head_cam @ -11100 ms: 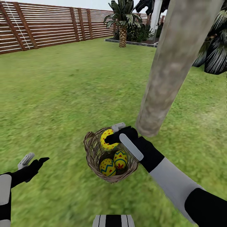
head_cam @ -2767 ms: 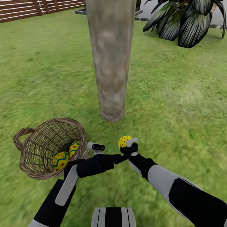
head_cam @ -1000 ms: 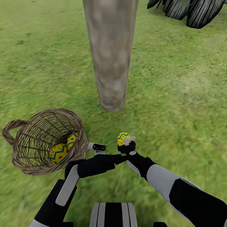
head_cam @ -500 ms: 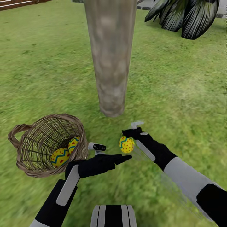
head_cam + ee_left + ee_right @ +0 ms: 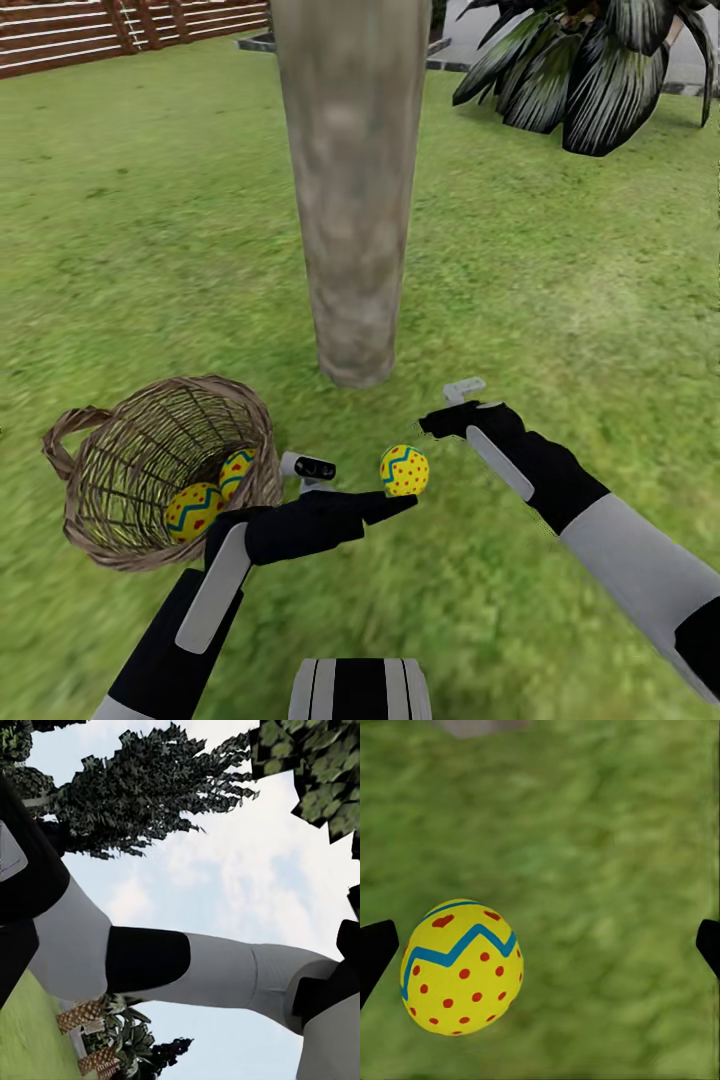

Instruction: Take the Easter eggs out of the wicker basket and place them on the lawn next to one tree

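Now, lawn (image 5: 600, 300): stretching green around everything.
Tree (image 5: 350, 200): its trunk is standing upright just beyond the basket and the loose egg.
Wicker basket (image 5: 100, 530): sitting on the grass near the trunk, holding two Easter eggs (image 5: 195, 507).
Right gripper (image 5: 450, 405): hovering with jaws spread wide, gripping nothing.
Left gripper (image 5: 330, 485): reaching beside the basket; jaw state is not showing clearly.
Third egg (image 5: 404, 470): lying on the grass between both grippers, near the trunk.
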You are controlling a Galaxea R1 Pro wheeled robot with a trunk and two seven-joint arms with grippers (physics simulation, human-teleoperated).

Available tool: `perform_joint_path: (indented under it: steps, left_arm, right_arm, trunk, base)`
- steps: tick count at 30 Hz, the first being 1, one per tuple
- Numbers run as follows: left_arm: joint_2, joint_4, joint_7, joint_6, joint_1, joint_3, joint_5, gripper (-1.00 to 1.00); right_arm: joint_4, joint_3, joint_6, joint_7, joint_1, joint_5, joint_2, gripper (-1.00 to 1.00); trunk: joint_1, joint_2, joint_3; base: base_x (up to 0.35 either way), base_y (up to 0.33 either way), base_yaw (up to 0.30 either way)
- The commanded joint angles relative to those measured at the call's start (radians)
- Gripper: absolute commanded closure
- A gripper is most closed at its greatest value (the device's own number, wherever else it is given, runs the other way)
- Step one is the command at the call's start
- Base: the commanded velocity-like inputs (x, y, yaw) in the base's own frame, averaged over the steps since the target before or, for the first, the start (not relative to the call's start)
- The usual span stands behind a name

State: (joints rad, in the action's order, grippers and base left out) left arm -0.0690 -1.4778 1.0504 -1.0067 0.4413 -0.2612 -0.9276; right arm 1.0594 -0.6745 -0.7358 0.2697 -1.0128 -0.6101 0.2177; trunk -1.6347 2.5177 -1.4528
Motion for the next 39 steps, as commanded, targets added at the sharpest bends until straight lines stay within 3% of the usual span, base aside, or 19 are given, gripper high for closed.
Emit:
perform_joint_path:
  steps: [1,5,8,39]
  left_arm:
    - [-0.002,0.0,0.002,-0.004,0.001,-0.002,-0.001,-1.0]
    - [-0.003,-0.001,0.002,-0.004,0.001,-0.033,0.0,-1.0]
    - [-0.003,-0.001,0.002,-0.004,0.001,-0.04,0.0,-1.0]
    - [0.0,-0.004,0.002,-0.004,0.002,-0.042,0.0,-1.0]
  right_arm:
    - [0.021,-0.005,-0.002,0.01,-0.001,-0.014,0.015,-1.0]
    - [0.086,-0.007,-0.002,0.006,-0.001,-0.019,0.064,-1.0]
    - [0.1,-0.008,-0.002,0.004,0.0,-0.02,0.076,-1.0]
    - [0.103,-0.01,-0.002,0.005,0.0,-0.019,0.075,-1.0]
  trunk:
    - [0.001,0.0,0.003]
    - [0.002,-0.001,0.019]
    - [0.004,-0.002,0.03]
    - [0.018,-0.009,0.15]
  base:
    - [0.0,0.0,0.0]
    - [0.0,0.0,0.0]
    - [0.0,0.0,0.0]
    - [0.0,0.0,0.017]
